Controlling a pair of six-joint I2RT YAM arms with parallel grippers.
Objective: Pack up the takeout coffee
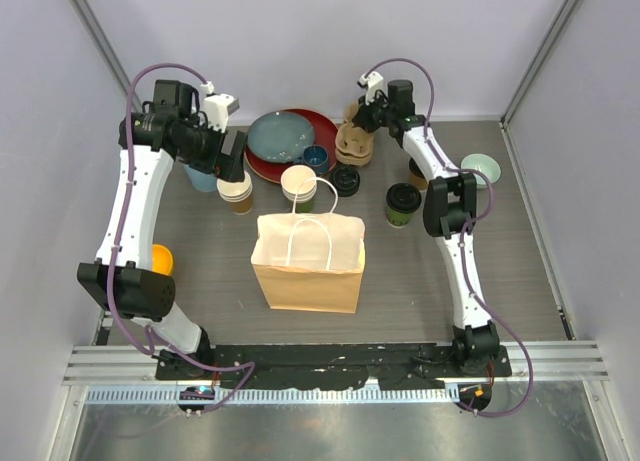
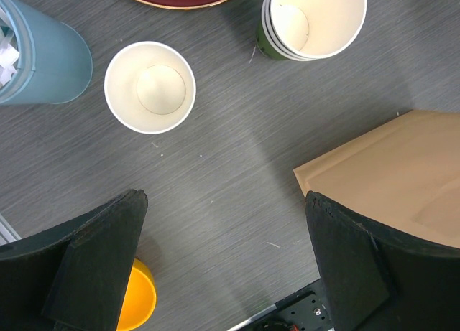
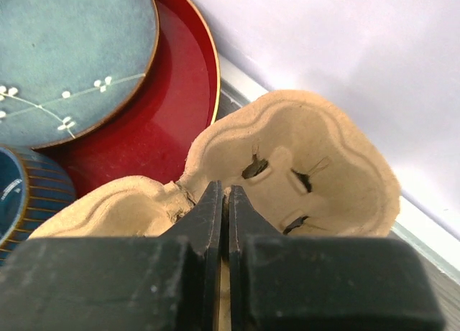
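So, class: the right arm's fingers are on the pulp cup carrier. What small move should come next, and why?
Probably lift the beige moulded-pulp cup carrier straight up a little. The right gripper has its fingers pinched shut on the centre ridge, and the red round tray lies right beside it, so rising first should avoid dragging against that.

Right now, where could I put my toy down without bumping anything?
Bare table lies right of the paper bag, and left of it, up to the orange cup. Behind the bag it's crowded: stacked paper cups, a black lid, the red tray.
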